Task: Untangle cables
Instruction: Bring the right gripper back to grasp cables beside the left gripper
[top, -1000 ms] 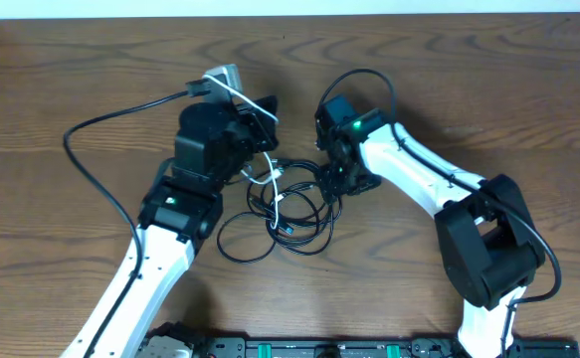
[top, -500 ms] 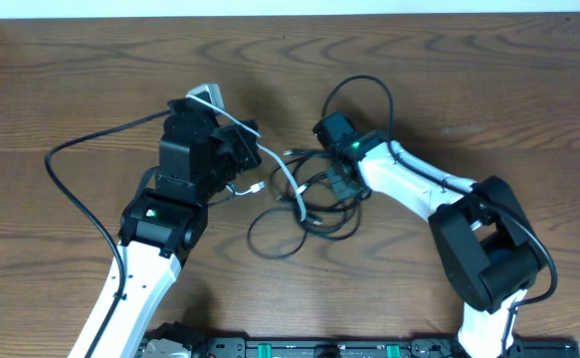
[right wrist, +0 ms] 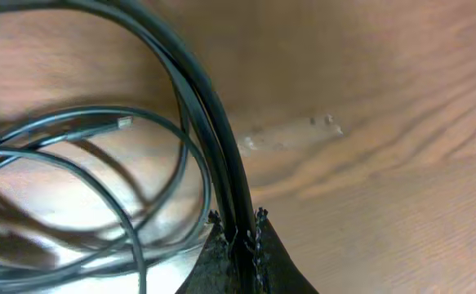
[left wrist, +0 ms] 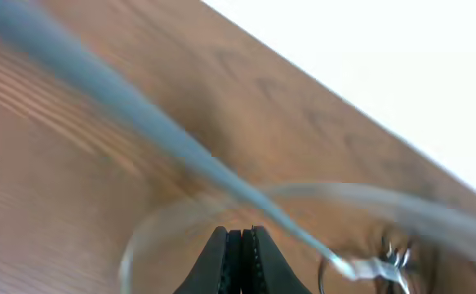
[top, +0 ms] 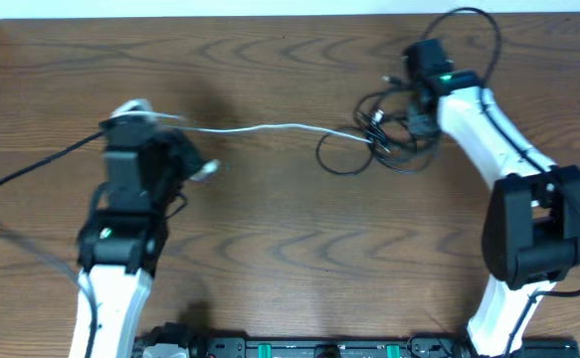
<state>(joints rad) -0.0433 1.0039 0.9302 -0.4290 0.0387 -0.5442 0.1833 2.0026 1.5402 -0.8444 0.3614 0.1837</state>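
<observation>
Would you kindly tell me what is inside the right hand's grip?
The right hand is shut on black cables, two or three strands rising out of it. The pinched stretch is in view, and no white cable passes through.

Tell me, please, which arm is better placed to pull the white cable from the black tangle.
Left, probably: the left gripper is shut on the white cable, stretched toward the black cables the right gripper clamps.

No lettering, label, brand mark or number is legible anywhere, whether on the cables (top: 381,129), the arms (top: 120,268) or the desk (top: 290,239).
</observation>
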